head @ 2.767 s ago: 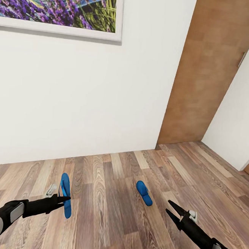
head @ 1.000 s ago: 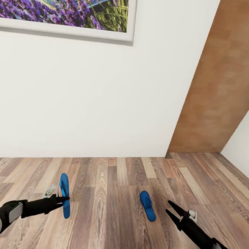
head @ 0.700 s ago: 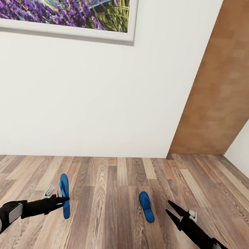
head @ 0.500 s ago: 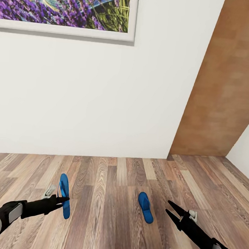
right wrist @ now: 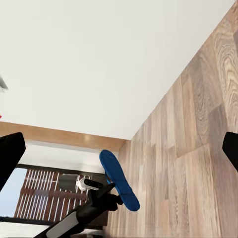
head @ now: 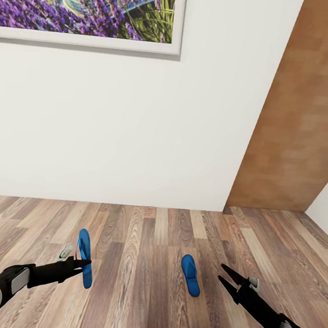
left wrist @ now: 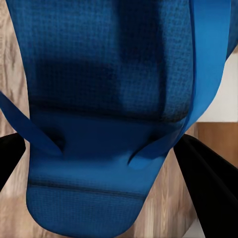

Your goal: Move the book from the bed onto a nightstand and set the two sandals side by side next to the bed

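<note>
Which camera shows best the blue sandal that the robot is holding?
The head view: the held sandal shows whole, gripped by the left pincer. The left wrist view shows the sandal very close, with its edges cut off. The right wrist view shows it small and far away.

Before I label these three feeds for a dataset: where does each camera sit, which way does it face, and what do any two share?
Head: on the robot's head, facing down at floor, wall and a loose sandal; both arms show, left gripper, right gripper.
Left wrist: by the left gripper, facing the held sandal; dark fingers show.
Right wrist: by the right gripper, facing across floor to wall; finger edges show.
Shared: head and right wrist both see the held sandal.
</note>
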### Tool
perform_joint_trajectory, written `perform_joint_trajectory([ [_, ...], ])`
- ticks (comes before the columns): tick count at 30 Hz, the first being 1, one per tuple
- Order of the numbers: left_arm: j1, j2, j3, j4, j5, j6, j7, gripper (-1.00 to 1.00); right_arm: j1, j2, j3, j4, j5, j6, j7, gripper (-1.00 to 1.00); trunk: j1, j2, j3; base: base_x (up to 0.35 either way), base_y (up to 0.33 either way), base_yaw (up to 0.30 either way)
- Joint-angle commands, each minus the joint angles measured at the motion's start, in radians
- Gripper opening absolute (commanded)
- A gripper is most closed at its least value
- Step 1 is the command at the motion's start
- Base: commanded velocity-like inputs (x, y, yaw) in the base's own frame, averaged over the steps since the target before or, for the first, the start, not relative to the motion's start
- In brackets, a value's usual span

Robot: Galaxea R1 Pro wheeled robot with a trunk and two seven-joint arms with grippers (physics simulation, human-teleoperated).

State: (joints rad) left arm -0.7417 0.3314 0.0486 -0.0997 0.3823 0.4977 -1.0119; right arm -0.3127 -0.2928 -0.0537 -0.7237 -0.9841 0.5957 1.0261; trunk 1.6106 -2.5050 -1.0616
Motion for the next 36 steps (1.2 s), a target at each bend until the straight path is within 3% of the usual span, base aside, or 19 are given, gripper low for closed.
perform_joint_trajectory([
  [1,-0.001,0.000,0.005,0.000,-0.002,0.008,-0.002,-1.00,0.000,0.000,0.000,0.000,-0.006,0.007,0.000,1.00,0.000,0.000,-0.001,0.000,-0.025,0.103],
  [36,-0.001,0.000,0.004,0.000,-0.002,0.008,-0.002,-1.00,0.000,0.000,0.001,0.001,-0.005,0.006,0.002,1.00,0.000,0.000,-0.001,0.063,-0.019,0.090],
])
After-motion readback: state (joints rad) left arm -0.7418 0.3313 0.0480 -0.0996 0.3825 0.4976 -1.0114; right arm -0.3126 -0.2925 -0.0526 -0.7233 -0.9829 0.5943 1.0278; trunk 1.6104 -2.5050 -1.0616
